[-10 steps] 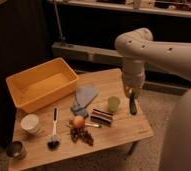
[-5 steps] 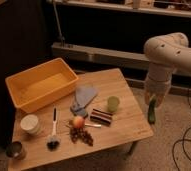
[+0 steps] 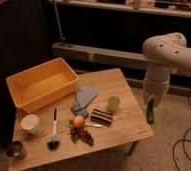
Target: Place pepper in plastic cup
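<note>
The gripper (image 3: 151,102) holds the pepper (image 3: 150,112) right of the plastic cup (image 3: 113,103).

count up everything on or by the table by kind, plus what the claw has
Cups: 2, green cup, white cup
Tubs: 1, yellow tub
Bowls: 1, metal bowl
Brushes: 1, brush
Cloths: 1, blue cloth
Fruit: 2, orange fruit, bunch of dark grapes
Dark striped bars: 1, bar
Peppers: 1, pepper, hanging from the claw off the table's right edge
Utensils: 1, utensil
Total: 11

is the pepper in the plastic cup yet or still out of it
Out. The pepper hangs upright from the gripper, off the table's right edge, well apart from the plastic cup, which stands on the table.
</note>
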Robot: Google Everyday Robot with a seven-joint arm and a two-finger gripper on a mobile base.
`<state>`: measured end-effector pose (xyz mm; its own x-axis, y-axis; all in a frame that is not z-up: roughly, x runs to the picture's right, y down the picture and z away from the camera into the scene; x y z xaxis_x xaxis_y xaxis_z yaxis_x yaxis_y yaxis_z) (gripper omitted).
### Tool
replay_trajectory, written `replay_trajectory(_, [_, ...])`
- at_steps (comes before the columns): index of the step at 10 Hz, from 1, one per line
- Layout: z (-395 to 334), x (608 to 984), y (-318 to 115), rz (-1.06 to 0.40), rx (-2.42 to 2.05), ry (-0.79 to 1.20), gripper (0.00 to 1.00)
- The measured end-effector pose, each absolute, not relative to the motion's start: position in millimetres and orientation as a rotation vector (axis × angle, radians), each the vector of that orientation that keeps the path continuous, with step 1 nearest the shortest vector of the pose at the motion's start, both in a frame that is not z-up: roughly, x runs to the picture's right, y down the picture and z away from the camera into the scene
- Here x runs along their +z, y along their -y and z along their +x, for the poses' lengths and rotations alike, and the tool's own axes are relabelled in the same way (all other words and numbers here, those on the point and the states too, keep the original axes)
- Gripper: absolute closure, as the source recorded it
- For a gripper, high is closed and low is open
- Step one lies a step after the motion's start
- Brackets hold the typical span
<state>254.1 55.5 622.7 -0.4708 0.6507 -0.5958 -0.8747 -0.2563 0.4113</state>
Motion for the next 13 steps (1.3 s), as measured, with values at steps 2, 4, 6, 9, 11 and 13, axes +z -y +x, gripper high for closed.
replay_trajectory(2, [254,623,-55,-0.374,1.886,-0.88,0.96])
replay_trajectory(4, [254,623,-56,-0.374,1.888,-0.876,0.96])
replay_trajectory(6, [251,633,-47,-0.368,1.935,-0.806,0.96])
replay_trajectory(9, [210,661,-20,-0.43,1.979,-0.639,0.96])
replay_trajectory(11, [174,689,-6,-0.499,1.992,-0.512,0.96])
replay_trajectory(13, [154,714,-8,-0.542,1.986,-0.44,0.96])
